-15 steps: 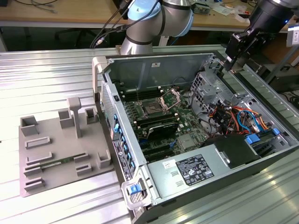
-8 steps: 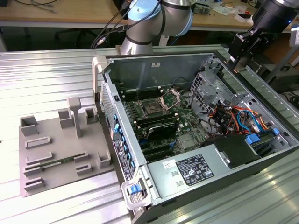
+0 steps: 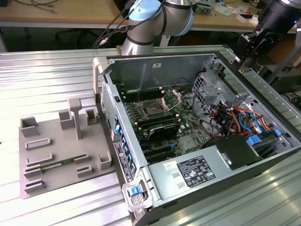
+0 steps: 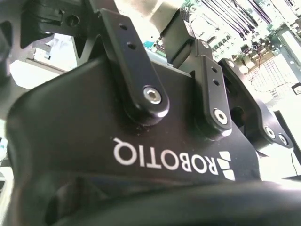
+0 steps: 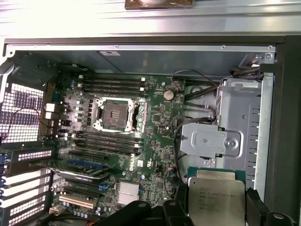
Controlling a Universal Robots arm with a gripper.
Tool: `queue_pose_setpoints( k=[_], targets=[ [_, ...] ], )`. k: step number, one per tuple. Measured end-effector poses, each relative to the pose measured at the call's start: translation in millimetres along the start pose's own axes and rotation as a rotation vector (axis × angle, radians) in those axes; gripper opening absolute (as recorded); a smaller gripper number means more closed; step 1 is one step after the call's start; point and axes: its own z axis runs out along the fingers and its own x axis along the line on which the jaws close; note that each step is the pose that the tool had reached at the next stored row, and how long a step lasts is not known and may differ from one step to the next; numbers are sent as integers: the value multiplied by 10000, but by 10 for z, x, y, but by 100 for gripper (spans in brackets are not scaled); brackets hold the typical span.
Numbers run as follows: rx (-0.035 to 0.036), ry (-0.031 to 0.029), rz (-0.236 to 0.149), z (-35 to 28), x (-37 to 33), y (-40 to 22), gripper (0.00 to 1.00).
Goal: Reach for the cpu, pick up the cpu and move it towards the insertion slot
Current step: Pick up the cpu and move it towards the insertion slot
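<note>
While gripper: its black fingers [image 5: 256, 207] clamp the cpu [image 5: 216, 197].
Cpu: above the open computer case [image 3: 155, 61], well apart from the insertion slot [image 5: 114, 114].
Risk: tilted chip could bend socket pins.

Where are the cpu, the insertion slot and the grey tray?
cpu [image 5: 217, 197]: first wrist view, on its silvery metal top.
insertion slot [image 5: 114, 113]: first wrist view, on its dark square centre.
grey tray [image 3: 51, 143]: exterior view, on its flat bed.
</note>
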Motion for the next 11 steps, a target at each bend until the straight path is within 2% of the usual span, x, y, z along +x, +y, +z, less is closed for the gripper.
queue_pose_setpoints(
  k=[11],
  targets=[
    [0,0,0,-1,-166,-18,55]
  ],
)
